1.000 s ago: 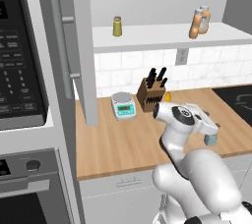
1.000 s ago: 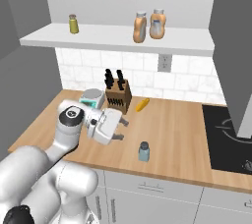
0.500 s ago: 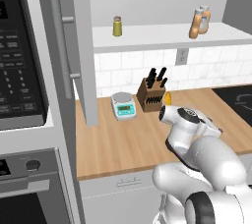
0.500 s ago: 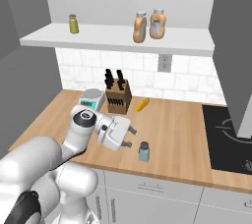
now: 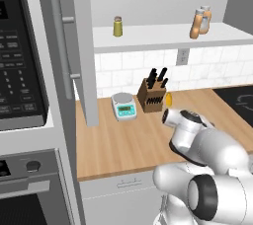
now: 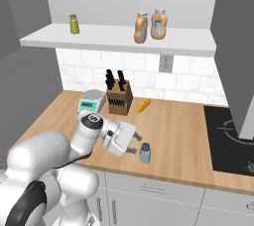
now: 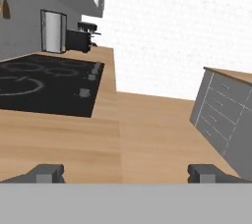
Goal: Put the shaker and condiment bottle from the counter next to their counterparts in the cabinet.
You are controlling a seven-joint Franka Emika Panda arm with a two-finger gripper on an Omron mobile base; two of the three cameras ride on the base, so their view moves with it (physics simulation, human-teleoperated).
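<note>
I see blue-grey shaker [image 6: 145, 153], darker grey cap | counter [image 6: 178, 136] light wood planks, white tile backsplash [image 6: 188, 84] | olive-yellow shaker [image 6: 74, 24] and two peach-orange bottles [image 6: 150, 26] with pale labels on white shelf [image 6: 114, 39] | brown knife block [image 6: 118, 102], black handles | black cooktop [image 7: 44, 88]

The hand [image 7: 126, 174] is looking out low along the wooden worktop [image 7: 138, 134], its two dark fingertips [image 7: 47, 173] standing wide apart with bare wood between them. A black cooktop [image 7: 47, 88] is lying ahead to the left, a grey drawer unit [image 7: 224, 115] is standing to the right, and a white tiled wall [image 7: 172, 31] is rising beyond.
</note>
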